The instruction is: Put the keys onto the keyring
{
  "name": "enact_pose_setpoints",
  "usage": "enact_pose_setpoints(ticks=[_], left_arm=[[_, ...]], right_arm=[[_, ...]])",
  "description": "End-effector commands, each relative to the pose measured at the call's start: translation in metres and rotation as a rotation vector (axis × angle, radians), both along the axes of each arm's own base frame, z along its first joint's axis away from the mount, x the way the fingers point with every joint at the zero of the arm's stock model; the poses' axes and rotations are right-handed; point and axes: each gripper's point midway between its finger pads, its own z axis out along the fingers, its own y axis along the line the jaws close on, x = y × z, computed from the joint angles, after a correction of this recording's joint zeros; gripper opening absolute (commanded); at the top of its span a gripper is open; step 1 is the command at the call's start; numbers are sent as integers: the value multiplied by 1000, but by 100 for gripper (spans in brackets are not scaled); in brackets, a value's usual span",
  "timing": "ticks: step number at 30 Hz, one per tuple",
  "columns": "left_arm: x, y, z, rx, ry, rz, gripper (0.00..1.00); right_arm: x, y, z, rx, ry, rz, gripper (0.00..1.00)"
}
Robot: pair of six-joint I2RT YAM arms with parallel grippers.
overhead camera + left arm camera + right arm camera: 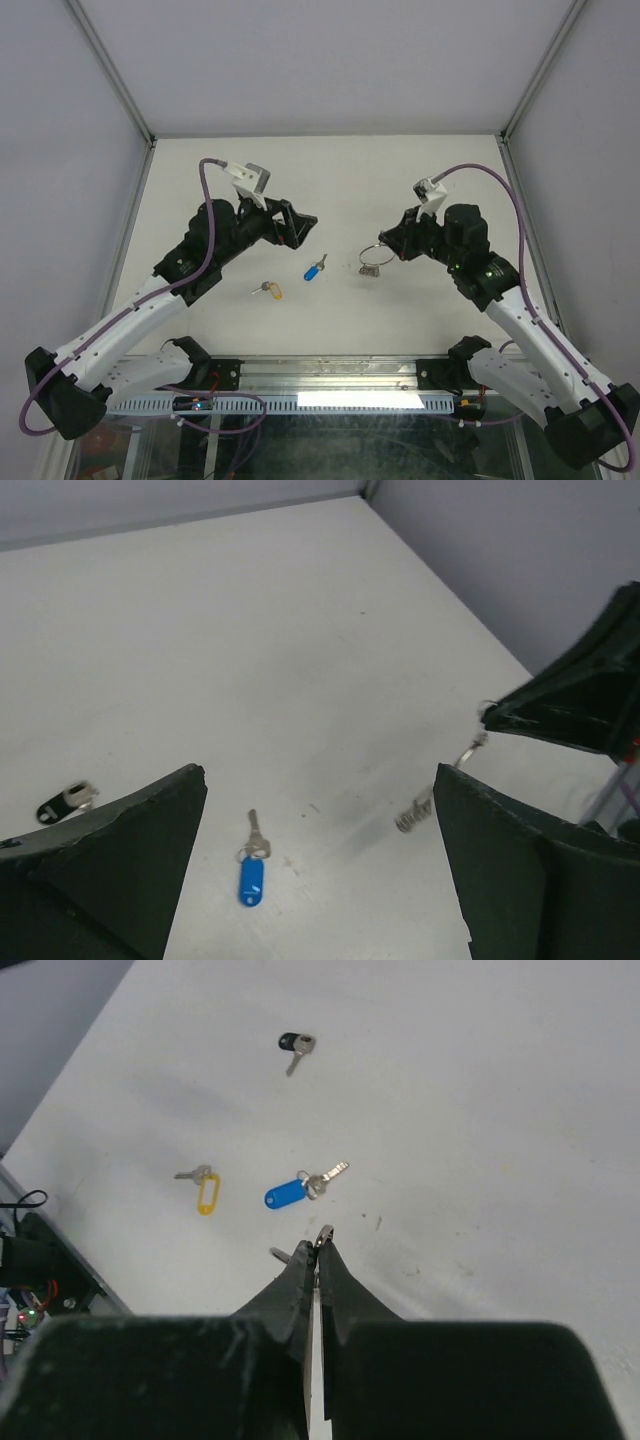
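Yellow-tag key [270,290] nearest, flat on desk [420,320], long axis left-right, blade pointing left. Blue-tag key [314,268] just beyond, diagonal, blade pointing far-right. One of each. One keyring [370,266] right of blue-tag key, wire pinched by right pincer [316,1250], silver keys dangling. Left pincer [320,772] spread, holding nothing. One black-head key [296,1045] farthest.

Matt table [330,180], glossy blue plastic key tag [284,1196]; shiny metal keyring [370,268]
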Motion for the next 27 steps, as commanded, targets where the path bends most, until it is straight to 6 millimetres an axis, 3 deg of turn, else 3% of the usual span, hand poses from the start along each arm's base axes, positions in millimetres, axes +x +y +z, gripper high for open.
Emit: enact_pose_setpoints(ticks=[1,6,15,20,27], left_arm=[[-25,-39,29,-59,-131,-122,94],[-50,-70,39,-50,-219,-197,91],[-60,-91,82,-91,-339,-247,87],[-68,-107,107,-107,-394,-300,80],[-71,-124,112,-105,-398,-341,62]], right_arm=[[4,33,74,175,-165,107,0],[0,44,109,304,-175,105,0],[-22,48,168,474,-233,154,0],[-28,46,188,538,-250,153,0],[-36,45,202,574,-271,180,0]])
